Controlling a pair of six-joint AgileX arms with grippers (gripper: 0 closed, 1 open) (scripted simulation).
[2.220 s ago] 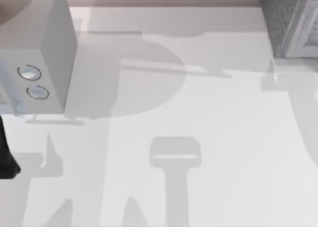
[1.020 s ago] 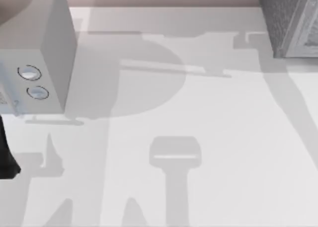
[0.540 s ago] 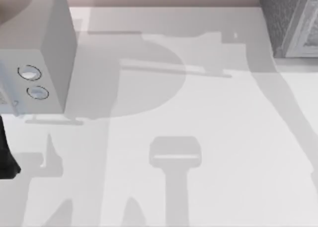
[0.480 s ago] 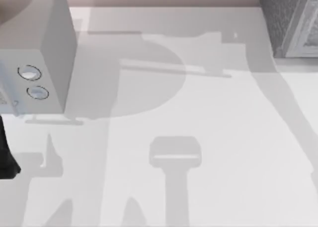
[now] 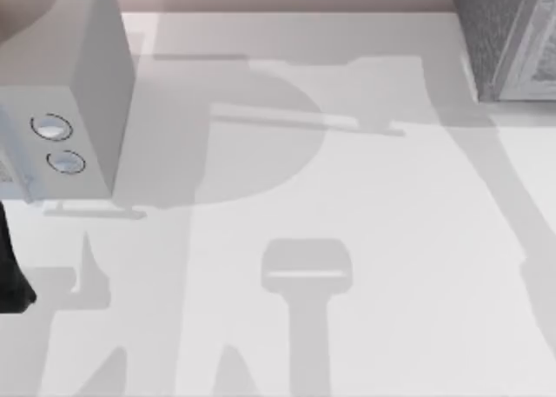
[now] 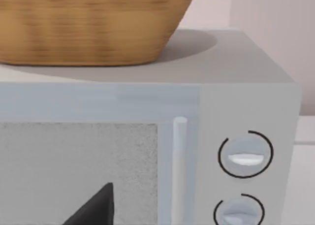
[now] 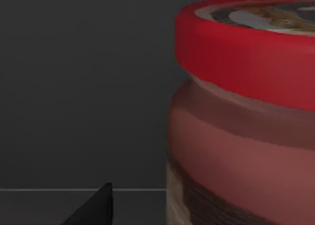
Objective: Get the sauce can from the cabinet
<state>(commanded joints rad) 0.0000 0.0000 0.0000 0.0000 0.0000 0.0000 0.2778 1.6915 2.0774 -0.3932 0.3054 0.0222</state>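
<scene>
Dark cabinet (image 5: pixel 499 32) interior behind, sauce can (image 7: pixel 246 112) right up close to the right hand, can't tell its grip

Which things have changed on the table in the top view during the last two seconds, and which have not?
The shadow of an arm on the table at the right has swept toward the rear edge beside the cabinet, then widened and stretched down the right side. The pale box with two dials and the cabinet have not moved.

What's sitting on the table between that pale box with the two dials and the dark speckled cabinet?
Nothing but shadows. In the top view the table is bare between the pale box at the left and the cabinet at the right.
</scene>
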